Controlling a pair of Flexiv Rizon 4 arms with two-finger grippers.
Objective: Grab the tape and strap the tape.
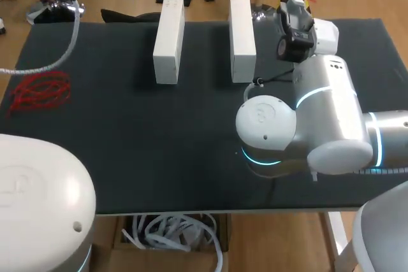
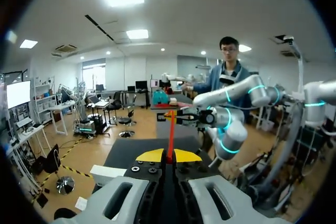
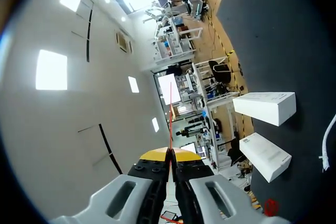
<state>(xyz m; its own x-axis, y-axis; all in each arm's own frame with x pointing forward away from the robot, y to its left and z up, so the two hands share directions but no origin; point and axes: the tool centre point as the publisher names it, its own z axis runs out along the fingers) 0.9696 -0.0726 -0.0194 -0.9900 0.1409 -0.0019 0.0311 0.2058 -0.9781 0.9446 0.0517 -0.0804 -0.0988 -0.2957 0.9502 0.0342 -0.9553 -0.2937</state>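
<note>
Dark matting is covering the table (image 1: 191, 157), and some red tape (image 1: 39, 90) is lying on it as a loose tangle near the left edge, well apart from both grippers. The left gripper (image 2: 168, 157) is pressing its yellow tips together and facing out across the table. The right gripper (image 3: 169, 155) is clenched in the same way and pointing off past the far edge. A thin red line is running out ahead from between each pair of tips, and it is the held tape.

The grab is looking already done. The left arm (image 1: 38, 189) is already holding red tape, and I cannot tell whether it is the one to go to the tangle. It should be staying shut on the tape it holds and going on to strap it. It should also be staying clear of the white hose (image 1: 64, 49) curving just beside the tangle.

Counting: one tape tangle, two white boxes (image 1: 169, 39) side by side toward the far edge, one hose, two arms.
</note>
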